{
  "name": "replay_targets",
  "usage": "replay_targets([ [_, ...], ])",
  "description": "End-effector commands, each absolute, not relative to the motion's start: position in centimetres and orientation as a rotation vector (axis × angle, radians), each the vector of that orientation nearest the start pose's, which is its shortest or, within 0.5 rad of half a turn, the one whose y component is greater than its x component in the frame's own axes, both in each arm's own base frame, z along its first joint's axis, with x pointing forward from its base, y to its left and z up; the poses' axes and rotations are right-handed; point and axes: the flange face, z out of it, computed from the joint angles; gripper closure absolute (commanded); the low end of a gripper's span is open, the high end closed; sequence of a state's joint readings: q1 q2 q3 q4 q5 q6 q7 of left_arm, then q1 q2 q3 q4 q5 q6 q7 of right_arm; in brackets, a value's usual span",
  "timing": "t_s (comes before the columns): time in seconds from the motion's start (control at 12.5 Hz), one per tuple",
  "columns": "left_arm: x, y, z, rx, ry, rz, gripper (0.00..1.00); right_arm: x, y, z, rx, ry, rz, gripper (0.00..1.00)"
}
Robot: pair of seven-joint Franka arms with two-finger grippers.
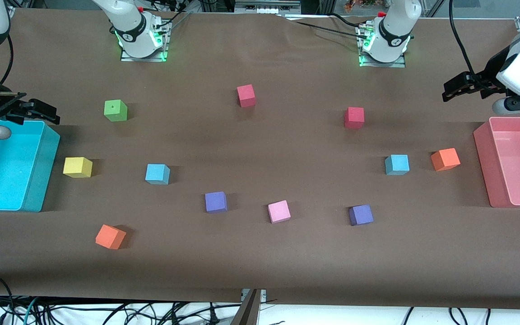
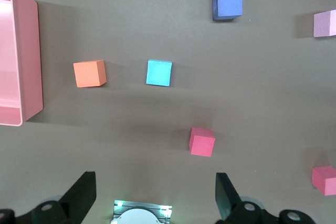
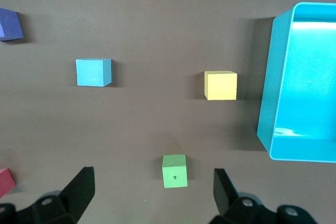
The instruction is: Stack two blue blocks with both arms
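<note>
Two sky-blue blocks lie apart on the brown table. One blue block (image 1: 157,174) is toward the right arm's end and also shows in the right wrist view (image 3: 93,72). The other blue block (image 1: 397,164) is toward the left arm's end and also shows in the left wrist view (image 2: 159,72). My right gripper (image 1: 43,112) (image 3: 153,172) is open and empty, up over the cyan bin's edge. My left gripper (image 1: 453,89) (image 2: 155,177) is open and empty, up over the table beside the pink bin.
A cyan bin (image 1: 39,180) and a pink bin (image 1: 483,167) stand at the table's ends. Loose cubes: green (image 1: 115,110), yellow (image 1: 77,167), two orange (image 1: 110,236) (image 1: 445,159), two purple (image 1: 216,201) (image 1: 361,215), pink (image 1: 279,211), two red (image 1: 246,95) (image 1: 354,117).
</note>
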State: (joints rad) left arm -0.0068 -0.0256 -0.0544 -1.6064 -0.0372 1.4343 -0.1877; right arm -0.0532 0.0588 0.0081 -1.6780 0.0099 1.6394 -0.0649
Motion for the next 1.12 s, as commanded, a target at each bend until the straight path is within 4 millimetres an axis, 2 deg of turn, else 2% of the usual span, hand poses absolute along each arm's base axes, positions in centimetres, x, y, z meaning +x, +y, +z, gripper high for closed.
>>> replay_targets([
  [0.0, 52.2, -3.8, 61.5, -3.139, -0.202, 0.232, 0.00, 57.2, -2.3, 55.3, -3.127, -0.045, 0.138, 0.00],
  [0.72, 52.2, -3.8, 61.3, -3.138, -0.204, 0.236, 0.00, 57.2, -2.1, 55.5, -3.115, -0.038, 0.139, 0.00],
  [0.88, 52.2, -3.8, 61.3, -3.138, -0.204, 0.236, 0.00, 57.1, -0.9, 55.5, -3.119, -0.077, 0.140, 0.00],
  [1.04, 52.2, -3.8, 61.3, -3.138, -0.202, 0.239, 0.00, 57.3, -0.8, 55.1, -3.125, -0.093, 0.150, 0.00],
])
